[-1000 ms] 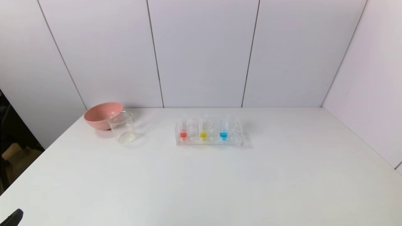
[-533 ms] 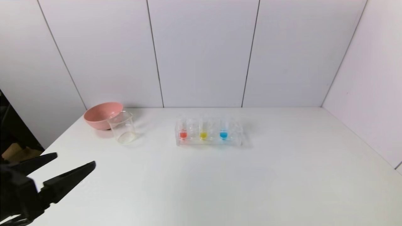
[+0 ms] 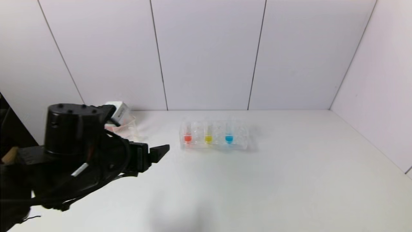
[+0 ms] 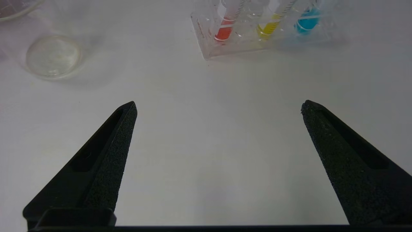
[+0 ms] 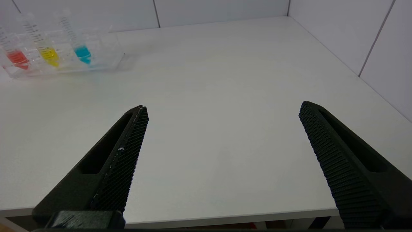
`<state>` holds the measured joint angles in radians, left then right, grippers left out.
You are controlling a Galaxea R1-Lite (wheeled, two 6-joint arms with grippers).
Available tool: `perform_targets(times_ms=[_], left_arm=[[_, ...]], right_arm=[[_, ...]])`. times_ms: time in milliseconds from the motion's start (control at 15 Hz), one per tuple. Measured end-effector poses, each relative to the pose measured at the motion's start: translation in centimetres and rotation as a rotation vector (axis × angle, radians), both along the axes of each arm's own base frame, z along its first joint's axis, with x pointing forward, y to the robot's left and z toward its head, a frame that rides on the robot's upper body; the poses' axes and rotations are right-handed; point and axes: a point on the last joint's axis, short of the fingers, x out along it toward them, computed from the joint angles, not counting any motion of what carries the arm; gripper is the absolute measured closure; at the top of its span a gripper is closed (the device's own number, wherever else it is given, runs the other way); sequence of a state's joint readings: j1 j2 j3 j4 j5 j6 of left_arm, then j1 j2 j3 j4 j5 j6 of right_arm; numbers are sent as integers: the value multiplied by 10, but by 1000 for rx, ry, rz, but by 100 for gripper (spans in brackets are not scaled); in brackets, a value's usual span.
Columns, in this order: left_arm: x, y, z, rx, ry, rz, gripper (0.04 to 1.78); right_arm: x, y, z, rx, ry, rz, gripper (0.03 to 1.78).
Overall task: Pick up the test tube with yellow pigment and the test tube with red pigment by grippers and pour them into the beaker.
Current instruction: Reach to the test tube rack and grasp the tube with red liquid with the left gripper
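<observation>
Tubes first: three of them stand upright in a clear rack [image 3: 214, 141] near the back of the white table [image 3: 257, 187]. Test tube with red pigment [image 3: 187, 138] sits at the rack's left end, a little red-orange liquid pooled in its rounded tip. Next along is the test tube with yellow pigment [image 3: 208, 138], a small bright yellow pool at its bottom. Then the blue tube [image 3: 229, 138] toward the right, same story in blue. All three are seated in their slots, nothing lifted.

Off to the left of the rack stands the beaker [image 4: 53, 56]. From the left wrist view its round base shows clear, and I can't make out any coloured liquid in it. From the head it is mostly hidden behind the arm. A pink bowl [image 4: 14, 6] peeks in just beyond the beaker; what's inside it can't be told.

Now the claws. Left gripper [image 4: 219, 106] hangs above the table, between beaker and rack but well short of both, jaws spread wide, nothing between them, touching nothing. It points toward the rack. Right gripper [image 5: 223, 109] hangs raised at the near right edge of the table, well apart from the rack, jaws likewise spread wide and empty, and it doesn't show in the head view.
</observation>
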<state>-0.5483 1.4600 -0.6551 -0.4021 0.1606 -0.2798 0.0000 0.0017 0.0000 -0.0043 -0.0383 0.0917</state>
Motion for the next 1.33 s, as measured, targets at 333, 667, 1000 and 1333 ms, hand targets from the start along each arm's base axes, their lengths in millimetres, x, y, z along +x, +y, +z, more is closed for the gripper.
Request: perform_targets(times_ms=[333, 667, 1000, 1333], left_arm=[[48, -66, -26, 76, -57, 138, 4], [87, -102, -54, 138, -134, 219, 4], [112, -113, -73, 94, -269, 267, 4], [120, -115, -85, 106, -281, 270, 7]], right_arm=[[0, 0, 0, 0, 0, 0, 10], [0, 0, 0, 0, 0, 0, 10], [0, 0, 0, 0, 0, 0, 10], [0, 0, 0, 0, 0, 0, 10]])
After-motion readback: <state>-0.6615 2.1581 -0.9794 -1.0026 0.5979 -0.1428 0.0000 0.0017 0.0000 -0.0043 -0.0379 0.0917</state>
